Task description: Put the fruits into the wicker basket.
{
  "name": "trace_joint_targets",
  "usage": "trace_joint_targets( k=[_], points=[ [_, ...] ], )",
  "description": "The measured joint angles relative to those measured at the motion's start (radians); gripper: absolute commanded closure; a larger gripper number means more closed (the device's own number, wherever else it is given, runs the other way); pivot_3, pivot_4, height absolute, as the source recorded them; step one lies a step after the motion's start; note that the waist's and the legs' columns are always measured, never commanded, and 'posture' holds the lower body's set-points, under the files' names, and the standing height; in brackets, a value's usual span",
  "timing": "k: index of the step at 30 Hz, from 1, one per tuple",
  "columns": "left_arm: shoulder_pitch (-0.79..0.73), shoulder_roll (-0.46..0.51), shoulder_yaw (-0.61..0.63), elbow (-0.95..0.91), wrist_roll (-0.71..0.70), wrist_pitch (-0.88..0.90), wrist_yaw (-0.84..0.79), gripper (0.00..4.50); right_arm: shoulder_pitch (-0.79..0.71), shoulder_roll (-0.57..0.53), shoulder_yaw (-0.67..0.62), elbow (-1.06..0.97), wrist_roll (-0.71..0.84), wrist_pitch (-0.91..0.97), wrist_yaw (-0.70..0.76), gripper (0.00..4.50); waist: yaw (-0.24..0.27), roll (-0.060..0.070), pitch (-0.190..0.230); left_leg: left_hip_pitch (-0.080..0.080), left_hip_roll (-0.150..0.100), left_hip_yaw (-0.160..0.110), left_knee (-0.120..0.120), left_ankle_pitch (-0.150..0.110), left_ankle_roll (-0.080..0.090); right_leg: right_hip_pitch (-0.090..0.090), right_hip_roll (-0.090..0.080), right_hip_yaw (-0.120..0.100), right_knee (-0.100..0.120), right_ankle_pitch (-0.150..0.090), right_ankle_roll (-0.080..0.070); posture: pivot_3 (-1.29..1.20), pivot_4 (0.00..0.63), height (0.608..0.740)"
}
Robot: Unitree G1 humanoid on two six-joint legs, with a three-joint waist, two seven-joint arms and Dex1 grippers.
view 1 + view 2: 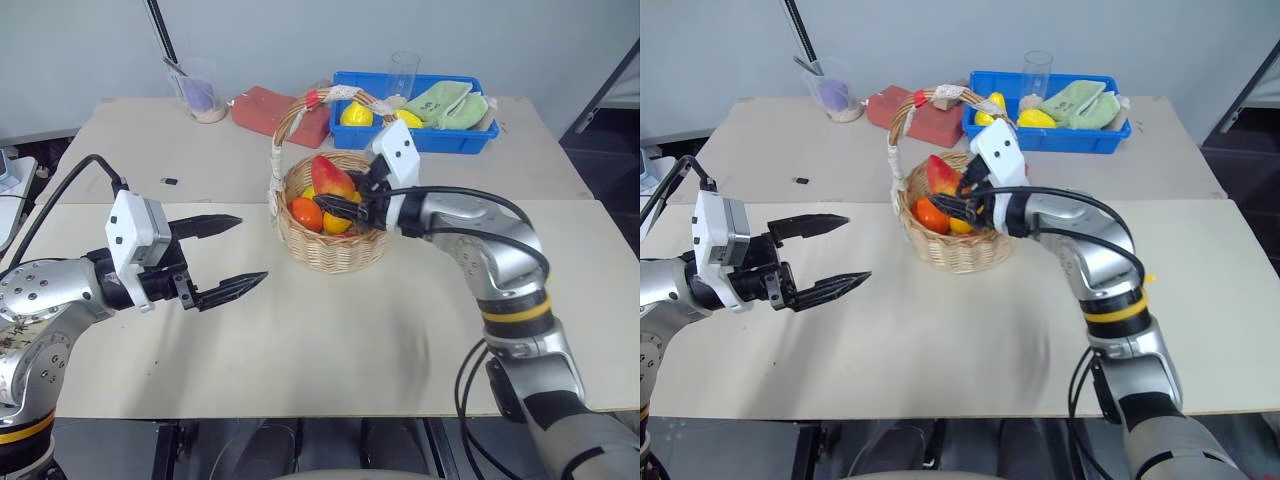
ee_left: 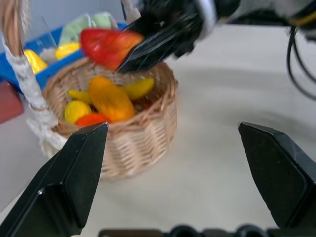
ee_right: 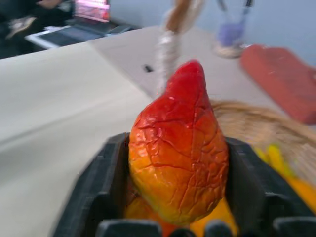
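The wicker basket (image 1: 335, 252) stands at the middle of the table, its cloth-wrapped handle (image 1: 285, 118) arching over it. My right gripper (image 1: 342, 196) reaches in over the rim from the right, shut on the red mango (image 3: 177, 148), which it holds just above the fruits inside. An elongated orange-yellow mango (image 2: 109, 98) lies in the basket among other yellow and orange fruits. My left gripper (image 1: 252, 248) hovers over the table to the left of the basket, open with nothing between its fingers.
A blue bin (image 1: 445, 138) with yellow fruits, a green cloth and a glass stands behind the basket at the right. A red pad (image 1: 268, 110) and a plastic cup (image 1: 200, 95) sit at the back left. A small black item (image 1: 170, 181) lies on the table.
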Motion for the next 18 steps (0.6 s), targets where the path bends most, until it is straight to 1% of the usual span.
trace_joint_targets(
  k=[1, 4, 6, 8, 12, 15, 18],
  points=[
    [0.002, 0.0, -0.001, -0.003, 0.0, 0.001, 0.01, 0.0, 0.0, 0.002, 0.0, 0.01, -0.008, -0.005, -0.001, 0.04, -0.002, 0.0, 0.0, -0.001, 0.0, 0.0, 0.0, 0.0, 0.0, -0.001, 0.0, 0.0, 0.0, 0.0, 0.0, 0.0, 0.15, 0.74],
    [0.012, 0.0, -0.005, -0.014, 0.0, 0.001, 0.021, 0.0, 0.021, -0.009, -0.001, -0.039, -0.002, 0.007, 0.011, 0.02, -0.012, 0.0, 0.0, -0.001, 0.0, 0.0, 0.0, 0.0, 0.0, -0.004, 0.0, 0.0, 0.002, 0.0, 0.0, 0.0, 0.15, 0.74],
    [0.012, 0.002, -0.006, -0.013, 0.0, 0.001, 0.024, 0.0, 0.054, -0.04, -0.008, -0.111, 0.021, 0.031, 0.036, 0.02, -0.014, 0.0, 0.0, -0.001, 0.0, 0.0, -0.001, 0.0, 0.0, -0.005, 0.001, 0.0, 0.003, 0.0, 0.0, 0.0, 0.15, 0.74],
    [0.008, 0.005, -0.01, -0.012, 0.0, 0.001, 0.026, 0.0, 0.118, -0.099, -0.035, -0.212, 0.07, 0.064, 0.076, 0.02, -0.011, 0.0, 0.0, -0.001, 0.0, 0.0, -0.001, -0.002, 0.004, -0.005, 0.0, 0.0, 0.003, 0.0, 0.0, 0.0, 0.15, 0.74],
    [-0.015, 0.006, -0.029, -0.006, -0.008, 0.003, 0.026, 0.0, 0.232, -0.202, -0.1, -0.344, 0.13, 0.083, 0.14, 0.02, -0.01, 0.0, 0.0, 0.0, 0.0, 0.0, -0.001, -0.004, 0.007, -0.003, 0.001, 0.0, 0.001, 0.0, 0.0, 0.0, 0.15, 0.74],
    [-0.049, 0.006, -0.055, 0.006, -0.009, 0.005, 0.025, 0.0, 0.295, -0.242, -0.148, -0.355, 0.123, 0.066, 0.137, 0.02, -0.01, 0.0, 0.0, 0.0, 0.0, 0.0, -0.001, -0.004, 0.007, -0.002, 0.001, 0.0, 0.001, 0.0, 0.0, 0.0, 0.15, 0.74],
    [-0.075, 0.006, -0.084, 0.021, -0.009, 0.005, 0.021, 0.0, 0.297, -0.222, -0.187, -0.302, 0.094, 0.034, 0.08, 0.02, -0.016, 0.0, 0.0, 0.001, 0.001, 0.0, -0.001, -0.004, 0.006, -0.002, 0.001, 0.0, 0.002, 0.0, -0.001, 0.0, 0.15, 0.74]
  ],
)
